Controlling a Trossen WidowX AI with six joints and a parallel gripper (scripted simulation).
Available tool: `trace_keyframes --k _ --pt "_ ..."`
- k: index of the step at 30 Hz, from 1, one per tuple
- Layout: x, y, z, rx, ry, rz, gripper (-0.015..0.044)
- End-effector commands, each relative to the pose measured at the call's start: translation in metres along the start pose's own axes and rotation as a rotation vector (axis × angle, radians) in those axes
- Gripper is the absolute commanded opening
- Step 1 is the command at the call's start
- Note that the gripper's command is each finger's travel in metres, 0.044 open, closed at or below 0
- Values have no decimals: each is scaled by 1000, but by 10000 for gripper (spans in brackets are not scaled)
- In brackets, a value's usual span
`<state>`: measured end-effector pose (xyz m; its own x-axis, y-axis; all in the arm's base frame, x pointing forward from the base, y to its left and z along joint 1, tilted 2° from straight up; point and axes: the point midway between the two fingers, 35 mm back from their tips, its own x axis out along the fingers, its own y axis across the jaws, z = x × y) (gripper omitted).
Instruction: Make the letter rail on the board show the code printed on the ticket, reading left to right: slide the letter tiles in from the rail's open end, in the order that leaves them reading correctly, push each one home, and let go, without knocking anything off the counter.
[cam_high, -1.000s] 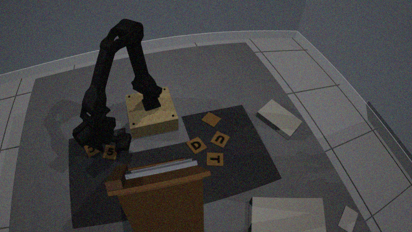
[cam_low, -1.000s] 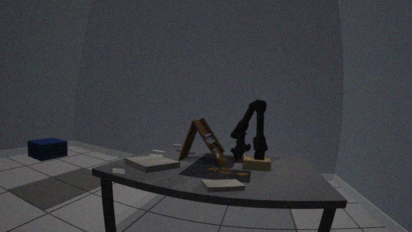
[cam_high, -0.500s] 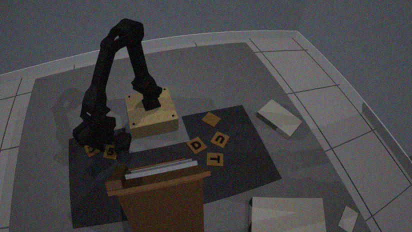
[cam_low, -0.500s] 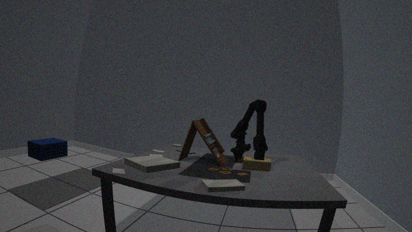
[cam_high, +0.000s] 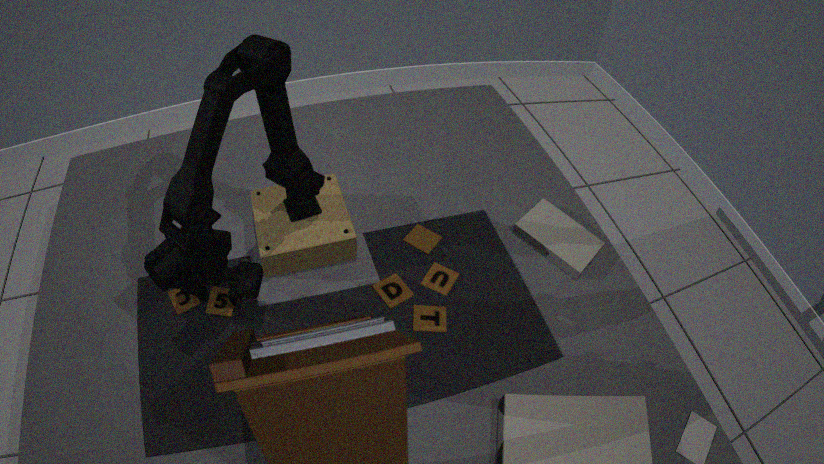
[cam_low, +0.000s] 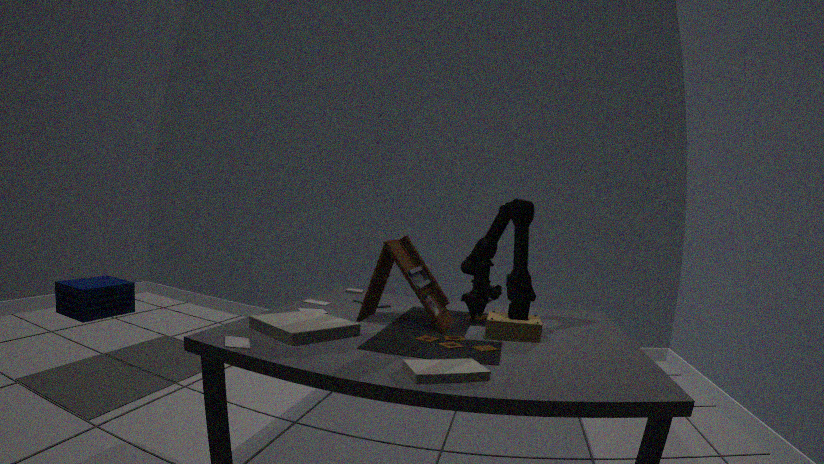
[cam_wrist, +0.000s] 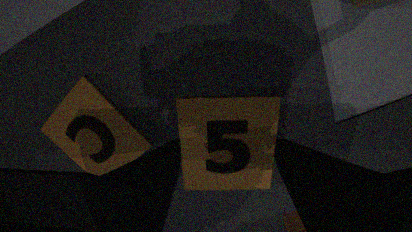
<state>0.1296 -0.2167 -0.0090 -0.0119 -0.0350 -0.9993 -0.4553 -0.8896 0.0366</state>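
My gripper (cam_high: 220, 297) (cam_low: 477, 315) (cam_wrist: 227, 146) is shut on the 5 tile (cam_high: 219, 303) (cam_wrist: 227, 175), a flat orange square low over the dark mat, with one finger at each side. A tile with a curved letter (cam_high: 183, 300) (cam_wrist: 81, 97) lies close by, partly behind the left finger in the wrist view. A D tile (cam_high: 392, 289), a U-like tile (cam_high: 439, 278), a T tile (cam_high: 429, 326) and a tile without a visible mark (cam_high: 422, 238) lie farther right. The wooden board (cam_high: 328, 415) (cam_low: 374, 282) stands tilted; its pale inserts show, but the ticket's code is unreadable.
The dark mat (cam_high: 490, 340) lies under the tiles and beside the board. The wooden base block (cam_high: 308, 244) (cam_low: 513, 331) carries the arm. Pale slabs (cam_high: 559, 230) (cam_high: 576, 432) (cam_low: 446, 368) and a small white card (cam_high: 696, 436) (cam_low: 236, 342) lie on the counter.
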Motion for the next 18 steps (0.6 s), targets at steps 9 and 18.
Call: trace_keyframes --k 9,18 --pt "-8 0 0 5 -1 4 0" --pt "-13 -1 0 5 -1 4 0"
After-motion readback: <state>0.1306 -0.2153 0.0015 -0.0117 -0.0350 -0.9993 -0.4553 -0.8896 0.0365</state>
